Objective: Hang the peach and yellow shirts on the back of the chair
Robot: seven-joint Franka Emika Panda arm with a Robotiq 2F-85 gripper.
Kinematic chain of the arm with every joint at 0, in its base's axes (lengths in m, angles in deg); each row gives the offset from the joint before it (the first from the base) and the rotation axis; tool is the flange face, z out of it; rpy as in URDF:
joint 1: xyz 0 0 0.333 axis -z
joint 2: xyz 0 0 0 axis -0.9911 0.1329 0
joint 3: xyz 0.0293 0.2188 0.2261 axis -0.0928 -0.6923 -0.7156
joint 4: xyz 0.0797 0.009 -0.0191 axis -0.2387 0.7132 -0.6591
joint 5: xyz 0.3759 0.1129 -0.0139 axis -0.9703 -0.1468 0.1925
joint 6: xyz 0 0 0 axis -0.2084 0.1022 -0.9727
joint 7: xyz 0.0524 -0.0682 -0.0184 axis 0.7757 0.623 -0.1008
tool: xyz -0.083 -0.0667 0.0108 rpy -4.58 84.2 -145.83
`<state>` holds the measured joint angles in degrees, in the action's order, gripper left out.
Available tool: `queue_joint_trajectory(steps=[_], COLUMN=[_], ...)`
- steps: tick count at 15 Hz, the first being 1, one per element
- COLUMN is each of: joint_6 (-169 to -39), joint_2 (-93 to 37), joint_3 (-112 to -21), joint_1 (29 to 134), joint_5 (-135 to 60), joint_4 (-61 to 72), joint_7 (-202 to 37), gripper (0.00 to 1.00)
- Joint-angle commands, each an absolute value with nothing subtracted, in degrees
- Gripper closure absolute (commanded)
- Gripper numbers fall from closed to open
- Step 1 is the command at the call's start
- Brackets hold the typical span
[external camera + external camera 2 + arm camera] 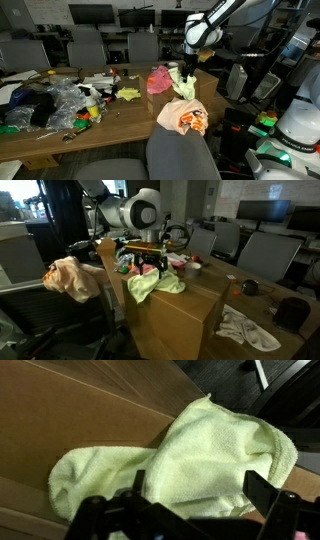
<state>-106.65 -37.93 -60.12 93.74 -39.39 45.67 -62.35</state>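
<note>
The yellow shirt [170, 455] lies crumpled on a cardboard box, near its edge; it shows in both exterior views [184, 84] [148, 284]. My gripper [200, 488] is open just above it, with one finger on each side of the cloth and nothing held; it also shows in both exterior views [189, 67] [150, 258]. The peach shirt [182, 116] is draped over the back of the grey chair [180, 155] in front of the table, and shows in an exterior view at the left [68, 277].
A pink cloth [159, 79] [176, 262] lies on the cardboard box next to the yellow shirt. Bags, toys and other clutter [55, 100] cover the table's far end. A white cloth [248, 328] lies on a lower surface. Office chairs [143, 45] stand behind.
</note>
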Motion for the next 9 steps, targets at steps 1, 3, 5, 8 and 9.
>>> queue_joint_trajectory(steps=[1,3,5,8,9], joint_6=[-111.1,-113.8,-115.9,-118.0,-118.5], joint_2=[-36.0,-35.2,-34.3,-33.3,-32.9], joint_3=[-59.9,-59.8,-59.8,-59.6,-59.5], joint_1=[94.5,94.7,94.9,95.3,95.4], joint_5=[-39.2,-39.0,-38.8,-38.7,-38.5], joint_4=[44.7,44.5,44.3,44.1,44.0], joint_7=[-62.3,-62.8,-63.2,-63.6,-64.0], gripper=[0.0,0.0,0.0,0.0,0.0])
